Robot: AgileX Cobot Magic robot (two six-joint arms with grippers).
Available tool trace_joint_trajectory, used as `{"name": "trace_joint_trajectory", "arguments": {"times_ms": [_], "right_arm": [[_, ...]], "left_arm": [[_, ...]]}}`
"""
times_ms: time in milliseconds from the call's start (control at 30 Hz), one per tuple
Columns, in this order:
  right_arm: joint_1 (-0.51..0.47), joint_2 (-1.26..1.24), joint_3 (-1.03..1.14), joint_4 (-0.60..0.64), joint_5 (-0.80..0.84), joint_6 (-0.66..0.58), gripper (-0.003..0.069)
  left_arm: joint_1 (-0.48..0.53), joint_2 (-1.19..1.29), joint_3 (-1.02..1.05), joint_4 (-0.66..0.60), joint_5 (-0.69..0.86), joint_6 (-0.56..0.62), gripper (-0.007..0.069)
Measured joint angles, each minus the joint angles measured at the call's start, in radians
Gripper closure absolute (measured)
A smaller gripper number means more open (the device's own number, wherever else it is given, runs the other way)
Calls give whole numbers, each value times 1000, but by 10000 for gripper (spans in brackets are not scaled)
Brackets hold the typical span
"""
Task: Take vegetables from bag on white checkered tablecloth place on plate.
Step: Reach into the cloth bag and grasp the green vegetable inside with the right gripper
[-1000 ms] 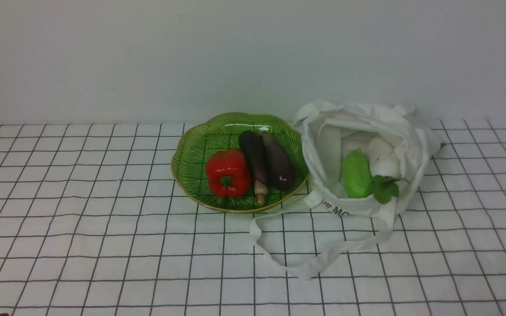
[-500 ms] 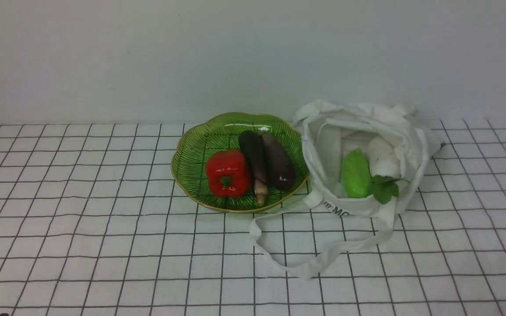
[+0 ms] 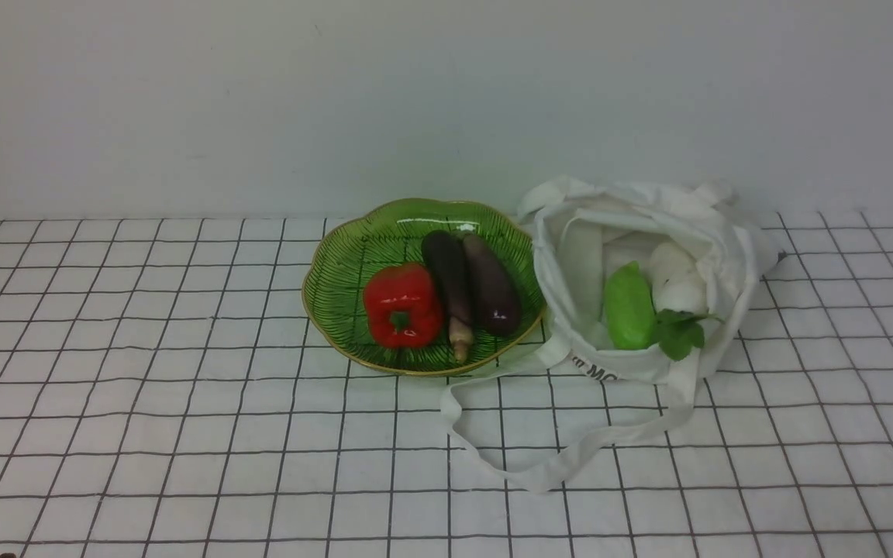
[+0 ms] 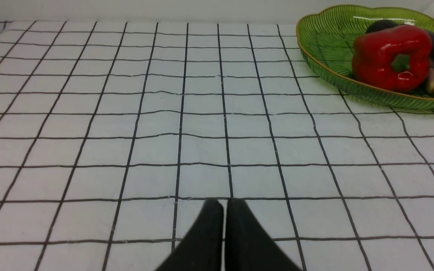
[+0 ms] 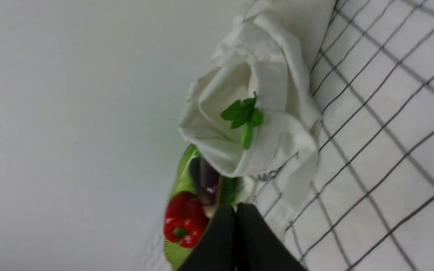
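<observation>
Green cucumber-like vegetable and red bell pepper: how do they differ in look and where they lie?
The cucumber-like vegetable is light green, while the bell pepper is deep red. The cucumber-like vegetable is oblong; the bell pepper is squat and lobed. The cucumber-like vegetable is in the mouth of the cloth bag, while the bell pepper sits on the plate. Neither is held.

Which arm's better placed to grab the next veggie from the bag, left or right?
Right, I think. The bag is on the robot's right, and the right tool is shut. The left tool is over bare cloth, to the left of the plate.
</observation>
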Motion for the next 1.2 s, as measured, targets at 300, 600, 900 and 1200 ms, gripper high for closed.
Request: {"name": "trace_joint_trajectory", "arguments": {"times_ms": [300,600,900,1200], "right_arm": [[29,0,-67,207,88,-259,674],[41,215,-462,114,109,-826,673],[42,880,-680,-110,362,-789,670],[226,1418,-960,-96,390,-848,627]], "left_arm": [[0,0,0,0,0,0,632],[0,0,0,0,0,0,632],[0,0,0,0,0,0,632],[0,0,0,0,0,0,632]]}}
